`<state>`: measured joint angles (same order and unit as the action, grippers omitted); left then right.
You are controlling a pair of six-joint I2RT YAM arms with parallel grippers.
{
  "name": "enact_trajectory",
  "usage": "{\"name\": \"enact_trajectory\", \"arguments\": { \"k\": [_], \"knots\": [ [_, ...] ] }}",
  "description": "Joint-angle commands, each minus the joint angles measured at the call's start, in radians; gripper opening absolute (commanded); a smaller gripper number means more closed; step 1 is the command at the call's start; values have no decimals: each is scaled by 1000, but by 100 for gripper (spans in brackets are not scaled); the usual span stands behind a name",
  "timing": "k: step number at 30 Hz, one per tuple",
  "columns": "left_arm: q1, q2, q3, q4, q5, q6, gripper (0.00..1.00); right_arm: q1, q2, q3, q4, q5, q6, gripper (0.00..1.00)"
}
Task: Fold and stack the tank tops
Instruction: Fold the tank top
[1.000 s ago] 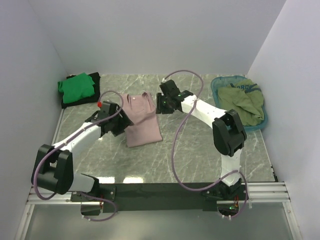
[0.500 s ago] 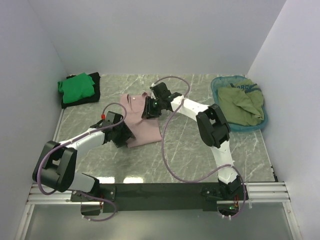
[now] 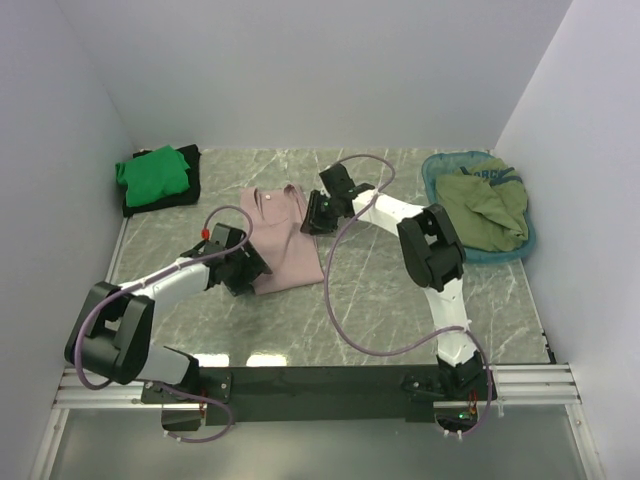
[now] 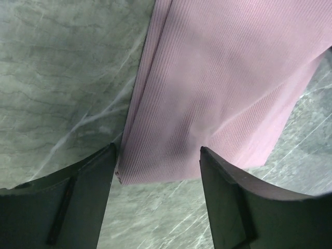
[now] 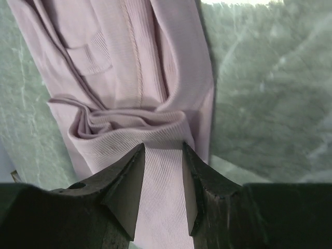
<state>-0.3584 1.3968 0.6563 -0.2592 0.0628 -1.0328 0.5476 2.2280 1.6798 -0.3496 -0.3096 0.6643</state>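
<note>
One dusty pink tank top (image 3: 284,240) lies mid tabletop (image 3: 400,290), folded lengthwise. Left claw (image 4: 158,151) straddles near-left hem corner, jaws apart. Right claw (image 5: 163,148) over bunched far-right edge, jaws apart. Prob. crosswise fold next: both must pinch cloth first.

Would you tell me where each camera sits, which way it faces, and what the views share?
Top external: above, behind the bases, looking down at the table; both arms show.
Left wrist: on that arm, facing down past its fingers at the hem of the pink tank top.
Right wrist: likewise, past its fingers at the top's bunched fold.
All three share that top.
</note>
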Motion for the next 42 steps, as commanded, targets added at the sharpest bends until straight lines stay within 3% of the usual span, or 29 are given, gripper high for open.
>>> {"name": "enact_trajectory", "arguments": {
  "k": [1, 9, 16, 25, 29, 36, 42],
  "knots": [
    [9, -54, 15, -9, -20, 37, 72, 5, -125, -21, -6, 43, -14, 42],
    [10, -130, 19, -112, -51, 57, 77, 6, -369, -296, 0, 170, -81, 43],
    [-20, -102, -92, -62, -17, 10, 77, 60, -498, -670, 176, 95, -49, 45],
    [-54, -84, -162, 5, -3, -64, 77, 140, -449, -744, 291, 62, 27, 49],
    [-65, -71, -178, -8, -32, -110, 68, 146, -439, -776, 317, 93, 101, 49],
    [-103, -58, -190, -25, -60, -200, 62, 147, -450, -833, 386, 133, 176, 49],
    [-111, -59, -162, -60, -130, -199, 51, 147, -452, -841, 393, 190, 190, 45]
  ]
}}
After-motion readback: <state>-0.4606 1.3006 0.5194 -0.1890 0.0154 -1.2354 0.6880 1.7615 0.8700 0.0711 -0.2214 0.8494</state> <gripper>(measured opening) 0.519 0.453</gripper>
